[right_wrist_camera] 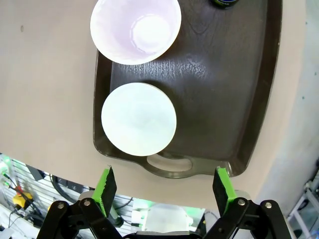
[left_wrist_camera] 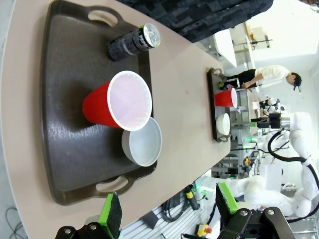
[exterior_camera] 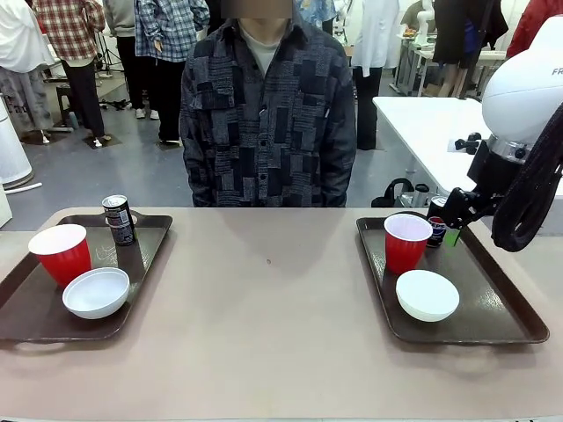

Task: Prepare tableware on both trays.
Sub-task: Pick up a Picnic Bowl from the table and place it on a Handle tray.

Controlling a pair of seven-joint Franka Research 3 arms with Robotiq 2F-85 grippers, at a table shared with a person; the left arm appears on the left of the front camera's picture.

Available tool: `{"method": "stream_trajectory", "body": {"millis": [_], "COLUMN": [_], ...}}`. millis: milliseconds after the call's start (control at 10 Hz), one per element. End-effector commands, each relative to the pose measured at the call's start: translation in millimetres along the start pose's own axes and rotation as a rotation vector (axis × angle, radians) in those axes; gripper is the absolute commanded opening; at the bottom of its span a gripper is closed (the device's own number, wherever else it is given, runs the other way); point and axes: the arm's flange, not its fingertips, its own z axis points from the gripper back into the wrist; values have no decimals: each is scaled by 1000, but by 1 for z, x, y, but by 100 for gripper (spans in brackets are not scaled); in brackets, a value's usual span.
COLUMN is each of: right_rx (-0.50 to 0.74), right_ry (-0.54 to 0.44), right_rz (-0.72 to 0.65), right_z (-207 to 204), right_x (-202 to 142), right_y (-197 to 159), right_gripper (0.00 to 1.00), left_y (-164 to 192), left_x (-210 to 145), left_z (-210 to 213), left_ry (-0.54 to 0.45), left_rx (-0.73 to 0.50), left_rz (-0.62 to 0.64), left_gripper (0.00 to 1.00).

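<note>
My left end effector (left_wrist_camera: 167, 211) stands wide, holding nothing, with its green pads (left_wrist_camera: 110, 215) above the near edge of the worktop (left_wrist_camera: 184, 104). Ahead of it lies the left tray (left_wrist_camera: 65, 149), near handle closest to my fingers. On the tray, the white bowl (left_wrist_camera: 143, 142) comes first, the red cup (left_wrist_camera: 118, 106) touches it just beyond, and the dark can (left_wrist_camera: 133, 43) stands farthest, by the far handle.

My right end effector (right_wrist_camera: 166, 189) is also spread wide and empty, hovering over the near end of the right tray (right_wrist_camera: 239, 99). Its handle cut-out sits just ahead, between my fingers. Beyond that is the second white bowl (right_wrist_camera: 138, 118), then the second red cup (right_wrist_camera: 135, 29), and the second can (right_wrist_camera: 225, 3) at the far edge. Across the worktop stands a person (exterior_camera: 266, 114).
</note>
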Motion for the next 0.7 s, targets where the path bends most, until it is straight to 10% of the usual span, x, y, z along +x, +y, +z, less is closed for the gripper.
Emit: {"method": "stream_trajectory", "body": {"millis": [0, 200, 600], "right_rx": [0, 343, 604], "right_ry": [0, -71, -207], "right_rz": [0, -116, -305], "right_z": [0, 30, 70], "right_x": [0, -9, -41], "right_y": [0, -42, -151], "right_gripper": [100, 100, 100], "left_y": [0, 0, 0], "left_x": [0, 0, 0], "left_z": [0, 0, 0], "left_ry": [-18, -18, -18], "left_rx": [-14, -14, -14], "left_rz": [-14, -14, -14], "left_gripper": [100, 100, 100]}}
